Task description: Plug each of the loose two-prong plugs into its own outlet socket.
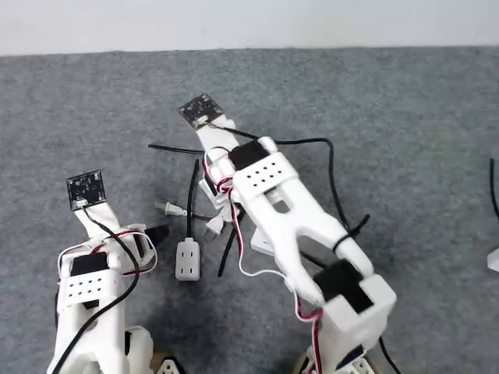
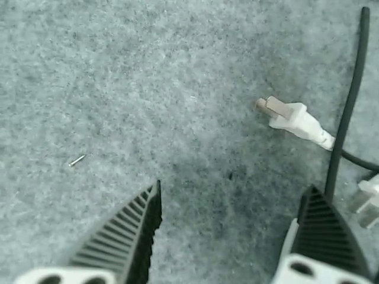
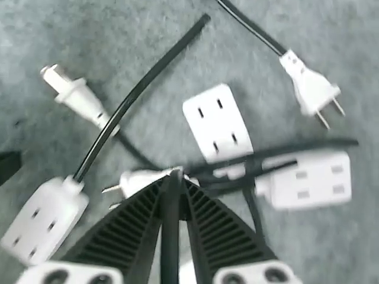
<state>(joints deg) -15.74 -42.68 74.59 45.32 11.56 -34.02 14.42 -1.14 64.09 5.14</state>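
Note:
My right gripper [image 3: 175,175] is shut on a thin black cord [image 3: 170,236] just behind a white two-prong plug [image 3: 134,181]. Around it lie three white outlet blocks [image 3: 219,122] [image 3: 312,180] [image 3: 41,220] and two more white plugs [image 3: 73,94] [image 3: 311,89]. My left gripper [image 2: 234,219] hangs open over bare carpet, its fingers [image 2: 139,234] wide apart, a short way from a white plug [image 2: 291,116] on a black cord [image 2: 346,106]. From above, one outlet block [image 1: 187,260] and a loose plug [image 1: 168,208] lie between the arms.
Grey carpet [image 1: 390,101] covers the table. Black cords [image 1: 331,175] loop and cross under the right arm [image 1: 288,218]. Another white piece [image 1: 493,260] and a cord end sit at the far right edge. A small metal bit [image 2: 76,160] lies on the carpet.

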